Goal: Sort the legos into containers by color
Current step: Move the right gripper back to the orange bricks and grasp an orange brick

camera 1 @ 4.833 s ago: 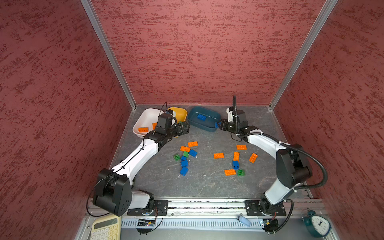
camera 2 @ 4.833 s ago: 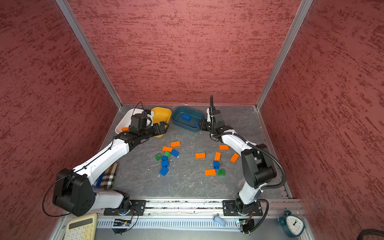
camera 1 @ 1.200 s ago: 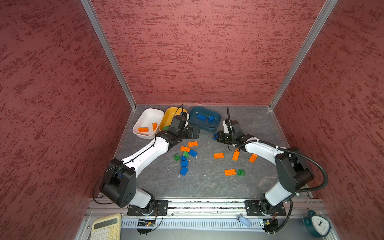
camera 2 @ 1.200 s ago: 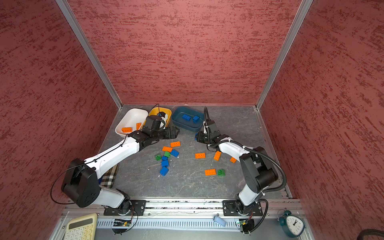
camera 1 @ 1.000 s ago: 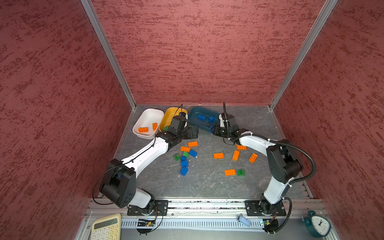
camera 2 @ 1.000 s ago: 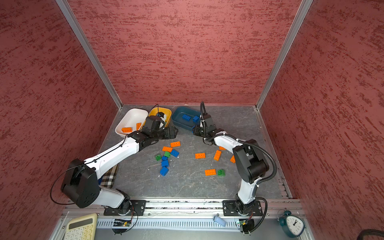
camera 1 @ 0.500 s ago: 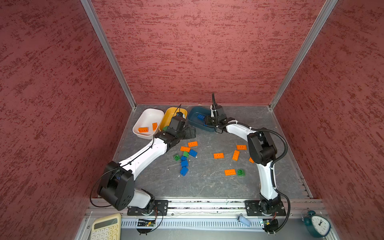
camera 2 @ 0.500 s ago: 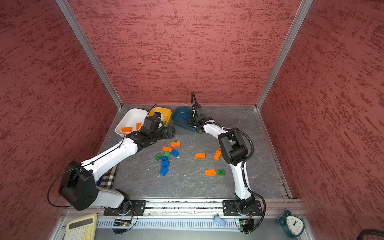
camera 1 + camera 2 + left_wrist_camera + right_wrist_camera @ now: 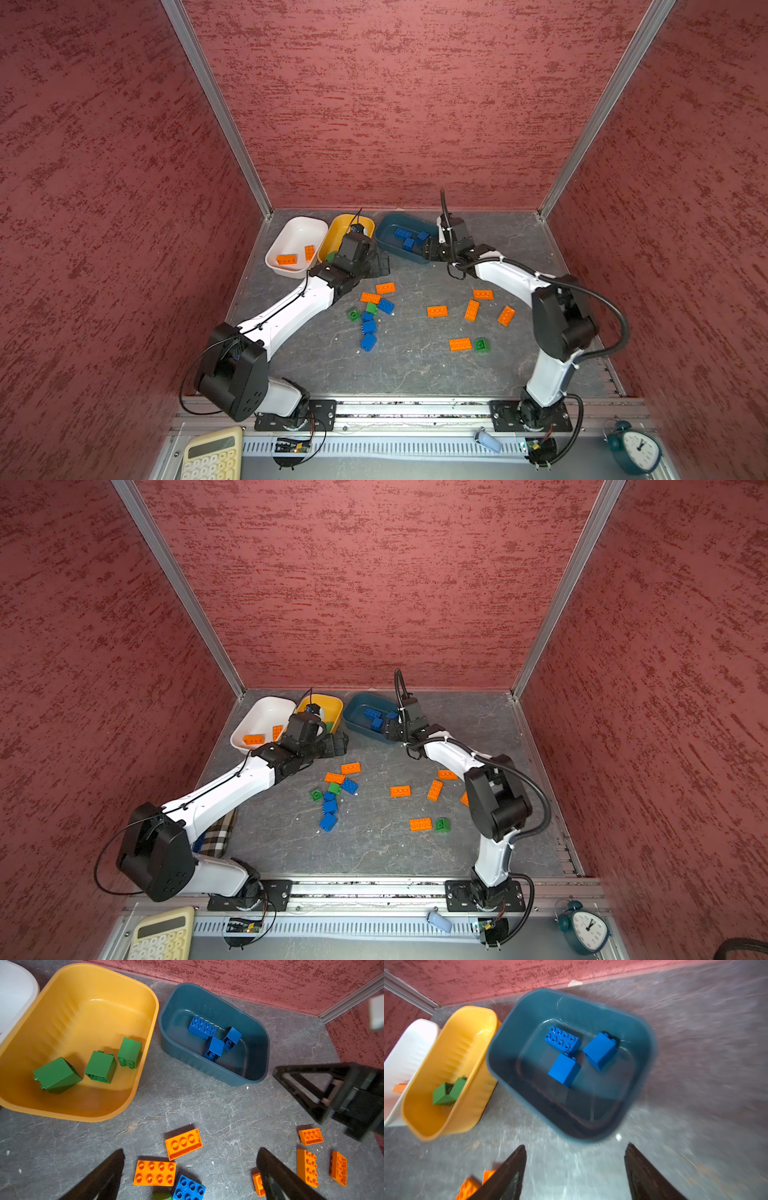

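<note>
Gray stone-look table (image 9: 415, 374), red bumpy walls (image 9: 395, 104) all round. Left gripper (image 9: 191, 1150) & right gripper (image 9: 576, 1146): fingers wide apart, empty. Legos (image 9: 436, 311) lie mid-table, some in white tub (image 9: 297, 237), yellow tub (image 9: 338, 232), blue tub (image 9: 386, 237) at back.

- Grey, marble-veined tabletop (image 9: 415, 374), bare toward the front edge.
- Along the back edge, side by side in a row: white tub (image 9: 299, 232), yellow tub (image 9: 338, 226), teal tub (image 9: 384, 239).
- Left of centre, a tight cluster of loose legos (image 9: 370, 311) in orange, green and blue.
- Right of centre, scattered orange bricks (image 9: 471, 310), with one green brick (image 9: 481, 345) just beside the nearest.
</note>
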Motion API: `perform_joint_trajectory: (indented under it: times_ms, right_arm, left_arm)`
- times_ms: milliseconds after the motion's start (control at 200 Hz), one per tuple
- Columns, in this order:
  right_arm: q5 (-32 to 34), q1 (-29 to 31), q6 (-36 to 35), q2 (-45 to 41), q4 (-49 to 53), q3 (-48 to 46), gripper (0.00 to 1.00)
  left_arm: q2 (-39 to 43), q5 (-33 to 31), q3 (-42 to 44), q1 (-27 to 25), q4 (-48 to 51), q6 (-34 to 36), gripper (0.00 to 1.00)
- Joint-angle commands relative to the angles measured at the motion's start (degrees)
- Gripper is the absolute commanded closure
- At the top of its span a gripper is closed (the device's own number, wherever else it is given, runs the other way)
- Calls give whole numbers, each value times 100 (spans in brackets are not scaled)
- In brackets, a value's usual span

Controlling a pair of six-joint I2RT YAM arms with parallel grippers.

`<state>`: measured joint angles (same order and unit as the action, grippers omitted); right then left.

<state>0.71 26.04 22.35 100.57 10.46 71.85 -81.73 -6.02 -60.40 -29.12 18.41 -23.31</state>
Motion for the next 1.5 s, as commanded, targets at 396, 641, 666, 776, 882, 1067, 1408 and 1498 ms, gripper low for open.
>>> perform_joint_trajectory:
  times_ms: [396, 641, 666, 776, 882, 1067, 1408, 1498]
  right_arm:
    - [626, -39, 978, -2095, 1247, -1980, 23]
    - [419, -28, 1556, -2068, 1888, -2351, 28]
    - [393, -16, 1619, -2026, 1958, -2351, 29]
    - [657, 82, 1782, -1852, 2180, -2402, 30]
    - [1005, 159, 1895, -1787, 2315, -2461, 31]
    - [1030, 173, 1941, -1517, 2267, -2492, 36]
    - [1118, 187, 1868, -1238, 2189, -2530, 44]
    - [997, 181, 1830, -1185, 2076, -2561, 48]
  left_arm:
    - [-466, -157, -391, -396, -702, 230, 1]
    - [-799, -346, -697, -632, -536, 385, 1]
    - [-828, -392, -728, -658, -511, 396, 0]
    - [-949, -477, -839, -725, -453, 440, 1]
    - [-1012, -519, -908, -775, -411, 512, 0]
    - [-1060, -557, -958, -781, -366, 520, 1]
    - [-949, -620, -877, -788, -339, 455, 1]
    - [-948, -573, -860, -778, -363, 459, 1]
